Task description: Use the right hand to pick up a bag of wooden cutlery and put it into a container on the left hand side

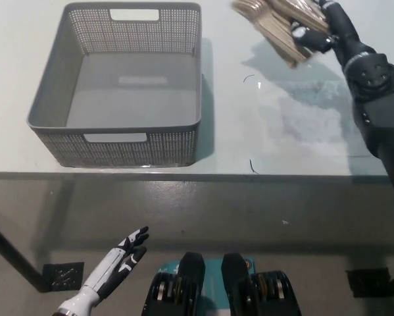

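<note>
My right hand (317, 29) is clenched on one end of the bag of wooden cutlery (273, 21), held over the table (282, 131) right of the container (157, 148); probably light, stiff sticks in slick film, so a mid-bundle grip seems safer; left hand (121, 260) idle, spread, low.

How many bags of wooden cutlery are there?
1. The bag of wooden cutlery is at the top right, held by the black right robot hand; the picture's edge cuts it off.

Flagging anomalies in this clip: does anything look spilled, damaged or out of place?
Nothing stands out. The right hand holds the cutlery bag tilted above the table; the basket stands upright and empty; the left hand hangs low, below the table's edge.
</note>
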